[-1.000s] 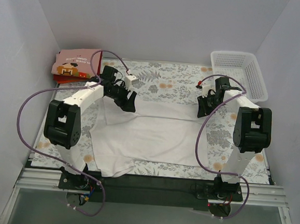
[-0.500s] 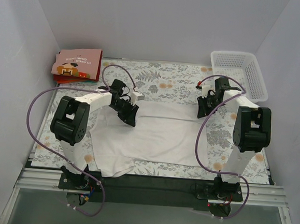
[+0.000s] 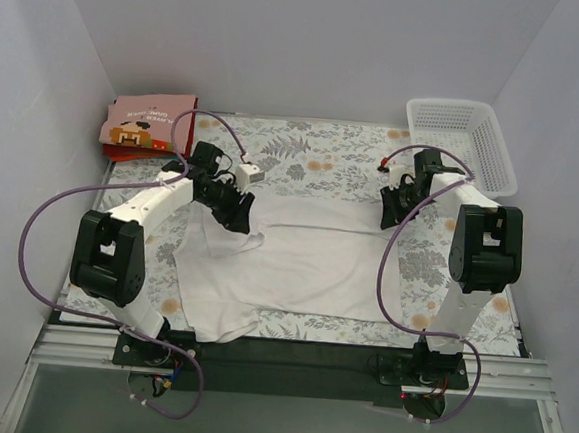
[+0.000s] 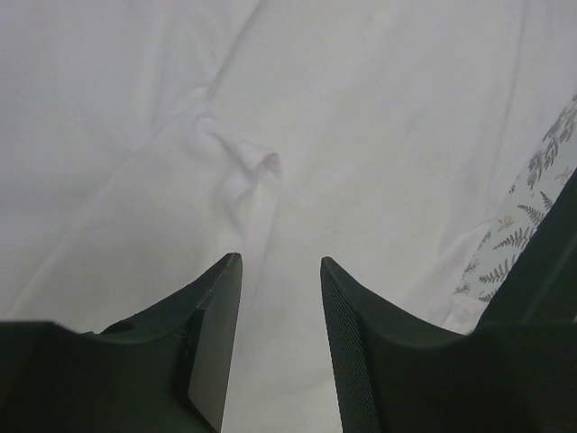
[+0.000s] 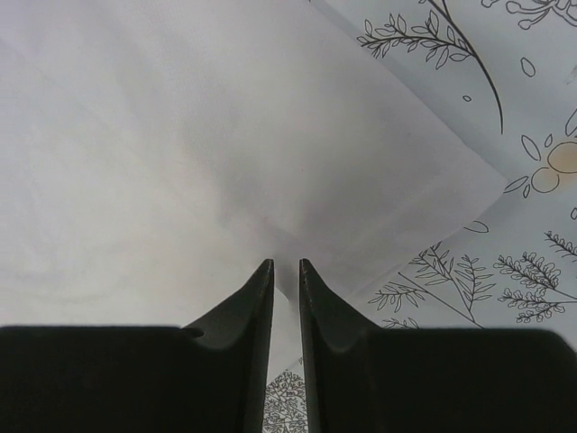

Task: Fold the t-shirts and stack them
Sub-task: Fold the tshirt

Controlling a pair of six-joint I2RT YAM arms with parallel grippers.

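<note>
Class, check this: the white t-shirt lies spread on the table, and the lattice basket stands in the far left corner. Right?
No. The top external view shows the basket in the far right corner; the white t-shirt does lie spread on the table.

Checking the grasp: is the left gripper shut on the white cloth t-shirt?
No, the left gripper stands open above the white cloth t-shirt.

Plain white tee [image 3: 306, 263], grey-floral table cover [image 3: 324, 159], pink tee [image 3: 149, 120] w/ brown pixel print, red tee [image 3: 124, 154], white basket [image 3: 459, 105].
</note>
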